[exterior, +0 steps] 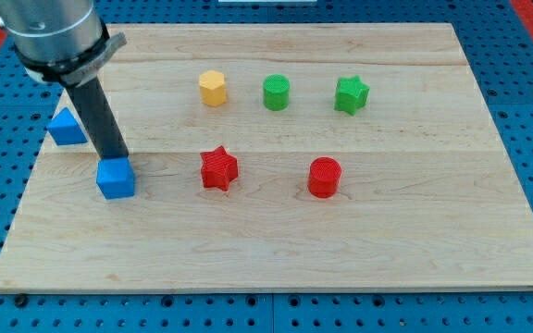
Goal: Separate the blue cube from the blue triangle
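The blue cube (pixel 116 178) sits near the left side of the wooden board (pixel 276 250). The blue triangle (pixel 66 127) lies up and to the left of it, at the board's left edge, with a clear gap between them. My tip (pixel 118 158) is at the cube's top edge, touching or just behind it, and to the lower right of the triangle. The rod slants up to the arm at the view's top left.
A yellow hexagon block (pixel 213 88), a green cylinder (pixel 277 92) and a green star (pixel 351 94) stand in a row near the top. A red star (pixel 218 168) and a red cylinder (pixel 324 177) sit mid-board.
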Motion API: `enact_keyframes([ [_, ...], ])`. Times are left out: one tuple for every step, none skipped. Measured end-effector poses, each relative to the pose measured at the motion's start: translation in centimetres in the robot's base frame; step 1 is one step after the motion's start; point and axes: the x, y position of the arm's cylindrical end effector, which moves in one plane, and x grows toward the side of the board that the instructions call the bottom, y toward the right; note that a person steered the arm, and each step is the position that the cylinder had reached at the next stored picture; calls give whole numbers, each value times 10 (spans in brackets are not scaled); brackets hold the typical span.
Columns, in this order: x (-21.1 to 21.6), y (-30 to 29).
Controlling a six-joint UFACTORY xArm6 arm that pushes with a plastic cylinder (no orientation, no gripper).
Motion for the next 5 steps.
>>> enact_keyframes([
  [-23,1],
  [1,37],
  [52,71],
  [47,15],
  [21,-6],
])
